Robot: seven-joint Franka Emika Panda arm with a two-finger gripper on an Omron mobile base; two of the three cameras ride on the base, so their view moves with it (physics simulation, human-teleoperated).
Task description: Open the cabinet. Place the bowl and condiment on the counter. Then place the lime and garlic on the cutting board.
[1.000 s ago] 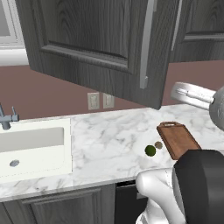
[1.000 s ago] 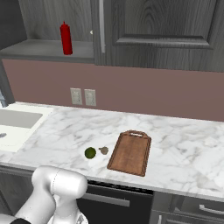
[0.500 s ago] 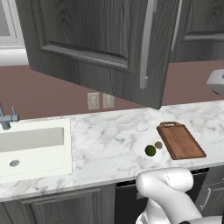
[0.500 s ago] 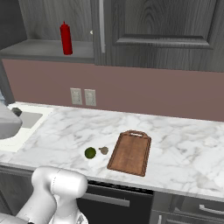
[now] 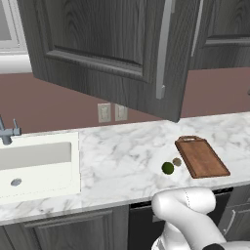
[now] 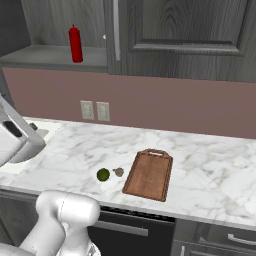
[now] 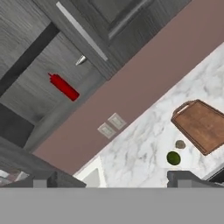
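Found the cabinet [image 5: 112, 44] already open, so judged the step in hand to be fetching the condiment [image 6: 75, 44]. Saw it standing upright on the cabinet shelf [image 6: 50, 56], high above the cutting board [image 6: 149, 174] and well off to its left. Could not make out the bowl with certainty. Noted the lime [image 6: 103, 174] and garlic [image 6: 119, 172] lying on the bench [image 6: 210, 170] just left of the cutting board, close together but apart, off the wood.

Needed, for a clean pick, to level the tool [image 7: 113, 180] and bring it straight in at the bottle's mid-body, clear of the open door's edge and below the nozzle. Needed then to close gently, lift before pulling out, and set down left of the cutting board without rolling the lime.

Held the tool spread wide, gripping nothing. Kept the hand raised and far left of the cutting board, rolled and aimed up towards the shelf.
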